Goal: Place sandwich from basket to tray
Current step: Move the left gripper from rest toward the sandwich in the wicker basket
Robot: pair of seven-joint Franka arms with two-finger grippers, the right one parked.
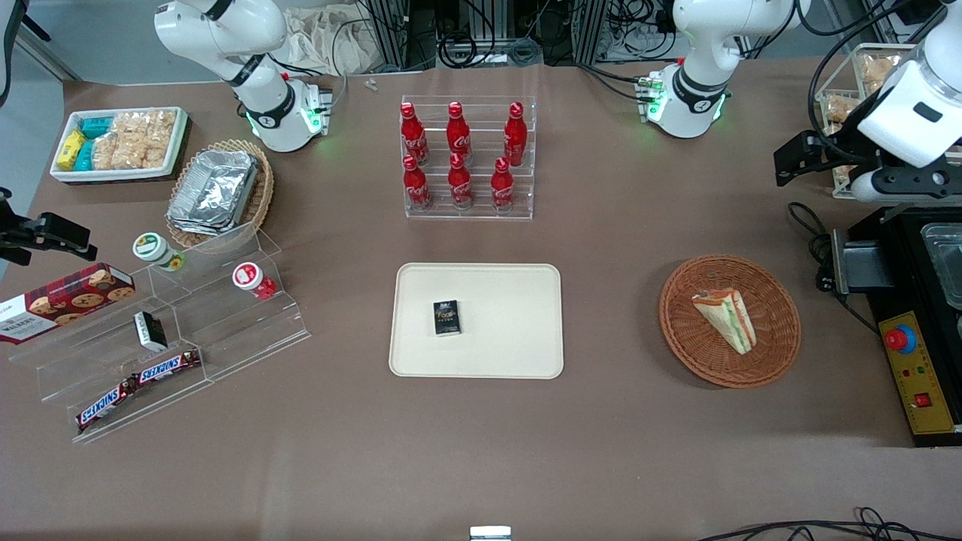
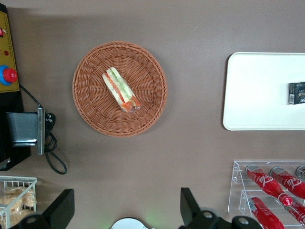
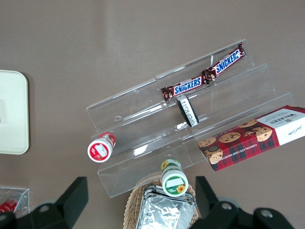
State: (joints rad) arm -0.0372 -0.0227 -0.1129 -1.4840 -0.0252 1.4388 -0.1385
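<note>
— Where's your triangular wedge sandwich [image 1: 726, 320]?
— In the round reddish-brown wicker basket [image 1: 774, 353], right of frame. Flat beige tray [image 1: 511, 353] sits centre — your gripper [image 2: 127, 206] hangs high, fingers spread wide, empty.

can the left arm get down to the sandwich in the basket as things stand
Probably yes. The sandwich lies alone and uncovered in the basket, and the open hand hangs high above the table beside the basket, with nothing between them.
</note>
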